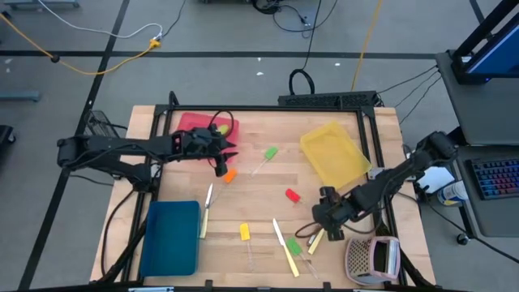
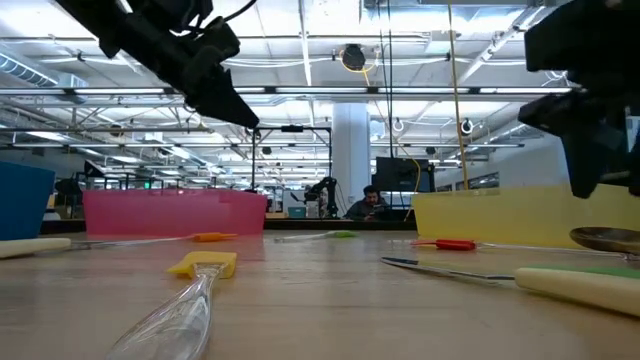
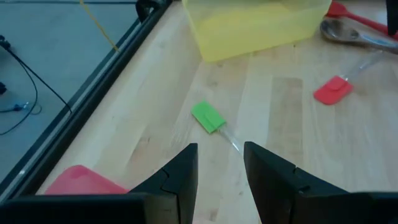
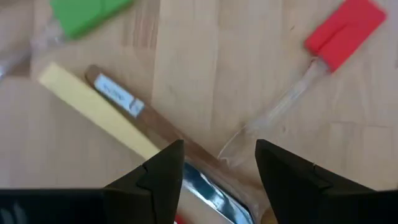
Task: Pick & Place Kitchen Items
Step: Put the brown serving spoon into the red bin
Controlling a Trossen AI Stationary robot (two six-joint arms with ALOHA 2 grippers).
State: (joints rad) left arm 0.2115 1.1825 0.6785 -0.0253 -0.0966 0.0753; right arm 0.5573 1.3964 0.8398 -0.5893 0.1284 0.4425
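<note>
Right gripper (image 4: 214, 163), released, hovers directly over the wood-handled metal spoon (image 4: 134, 112), whose long axis crosses its jaws diagonally.

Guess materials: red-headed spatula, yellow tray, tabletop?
Red-headed spatula: matte head, looks like silicone; see-through handle, probably clear plastic.
Yellow tray: looks like plastic, slightly translucent, smooth walls.
Tabletop: wood, judging by the visible grain and plank seams; light, low-sheen finish.
</note>
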